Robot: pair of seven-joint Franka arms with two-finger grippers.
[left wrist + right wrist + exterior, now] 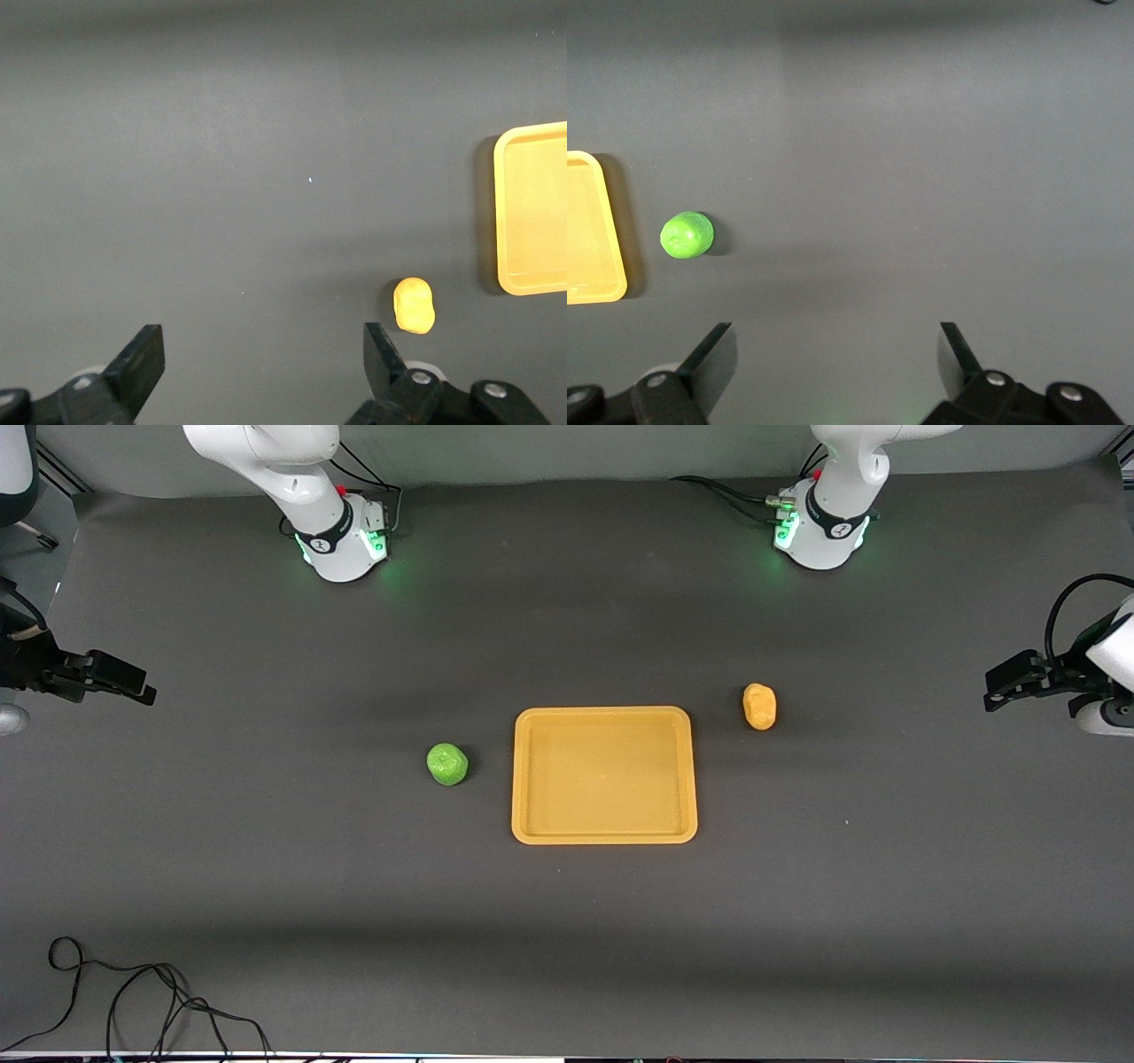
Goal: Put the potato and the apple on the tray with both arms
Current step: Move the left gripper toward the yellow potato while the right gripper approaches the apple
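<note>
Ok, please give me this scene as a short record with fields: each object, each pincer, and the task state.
tray: tray at the table's middle, nothing on it
apple: apple on the table beside the tray, toward the right arm's end
potato: potato on the table beside the tray, toward the left arm's end
left pincer: left pincer open, holding nothing
right pincer: right pincer open, holding nothing
task state: neither toy placed yet

The dark grey counter (266, 886) carries a yellow-orange tray (604, 835) near its middle. The green apple (447, 764) lies beside the tray toward the right arm's end, the potato (760, 706) toward the left arm's end. A black cable (133, 1001) lies on the counter's edge nearest the front camera.
</note>
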